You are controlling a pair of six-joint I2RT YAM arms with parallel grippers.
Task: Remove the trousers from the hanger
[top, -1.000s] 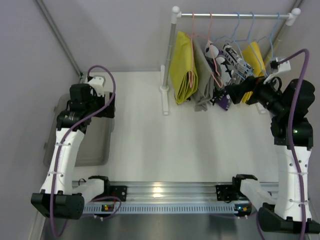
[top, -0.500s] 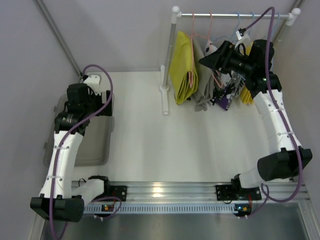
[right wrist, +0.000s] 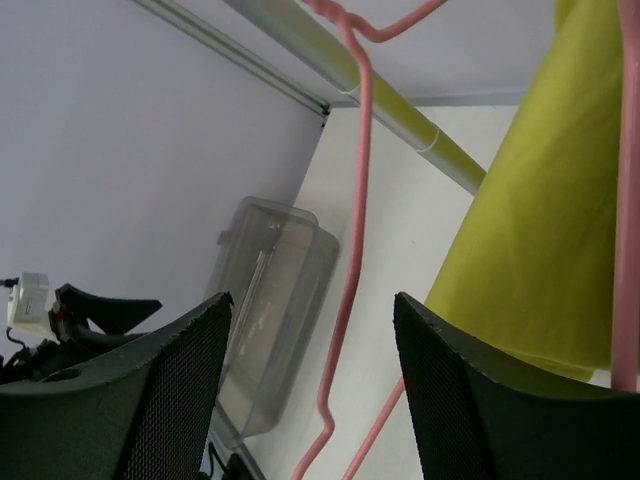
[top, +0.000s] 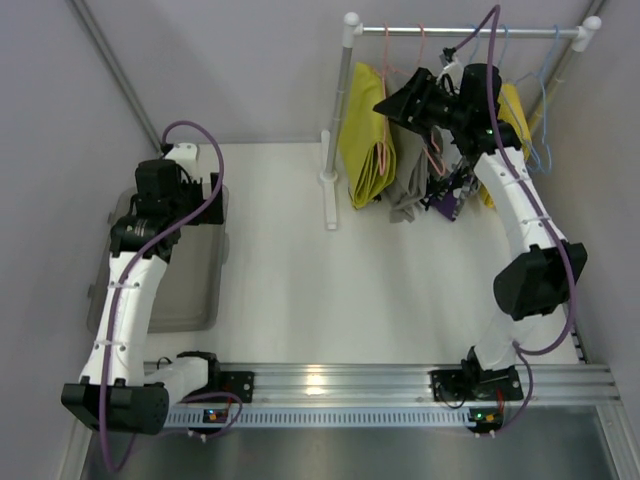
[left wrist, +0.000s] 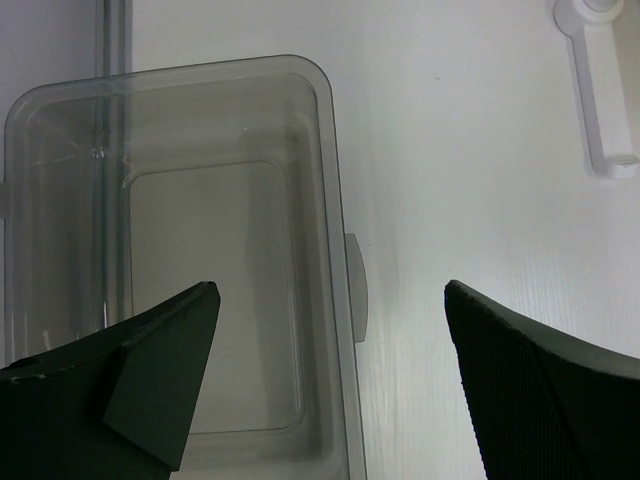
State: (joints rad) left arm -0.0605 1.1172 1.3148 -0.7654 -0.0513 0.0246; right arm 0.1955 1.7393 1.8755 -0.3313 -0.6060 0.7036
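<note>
The greenish-yellow trousers (top: 365,140) hang at the left end of the rack rail, on the salmon-pink wire hanger (top: 386,70). My right gripper (top: 392,105) is raised to the rack, just right of the trousers, and is open. In the right wrist view the pink hanger wire (right wrist: 350,240) runs down between the gripper's (right wrist: 312,300) spread fingers, untouched by either. The trousers (right wrist: 540,220) fill the right side of that view. My left gripper (top: 190,205) is open and empty over the grey bin's (left wrist: 335,200) right rim, its jaws (left wrist: 330,290) wide apart.
The rail (top: 470,31) also carries a grey garment (top: 408,150), black-and-white and purple items (top: 455,130), a golden-yellow garment (top: 510,110) and light blue hangers (top: 545,70). The white rack post (top: 335,120) stands left of the trousers. The clear grey bin (top: 185,280) sits at the table's left.
My right arm has swung from the table's right side up and left to the rack, bringing its open gripper around the pink hanger wire. The left arm has shifted only slightly.
</note>
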